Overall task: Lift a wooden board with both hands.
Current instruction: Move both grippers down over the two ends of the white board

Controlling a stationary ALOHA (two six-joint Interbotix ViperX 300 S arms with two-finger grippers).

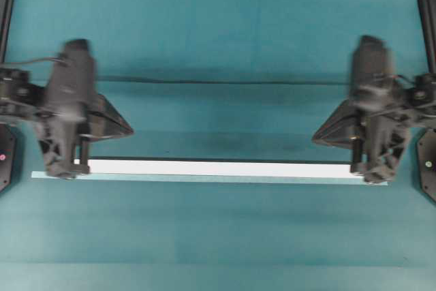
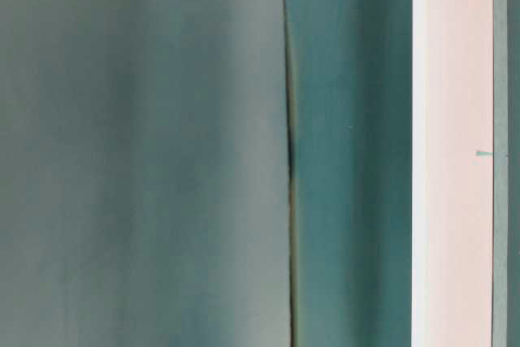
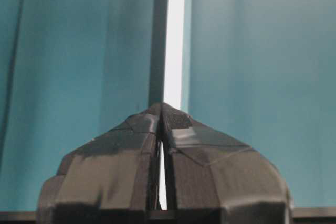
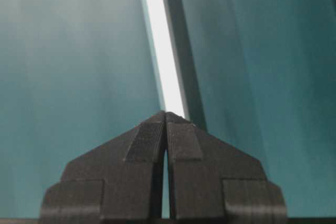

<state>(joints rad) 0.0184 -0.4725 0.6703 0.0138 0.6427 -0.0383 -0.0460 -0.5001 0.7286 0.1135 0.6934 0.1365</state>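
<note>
Both grippers read as clenched with nothing between the pads: left gripper (image 3: 161, 106) and right gripper (image 4: 166, 114) each show fingertips pressed together, tips above the wooden board (image 1: 218, 167). Board lies flat on the teal table (image 1: 218, 236), spanning between the 2 arms, one gripper at each end. Pale teal strip (image 1: 204, 178) runs just beside its near edge.

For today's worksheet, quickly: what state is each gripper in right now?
Left gripper: closed on nothing, above the left end of the wooden board.
Right gripper: closed on nothing, above the board's right end.
</note>
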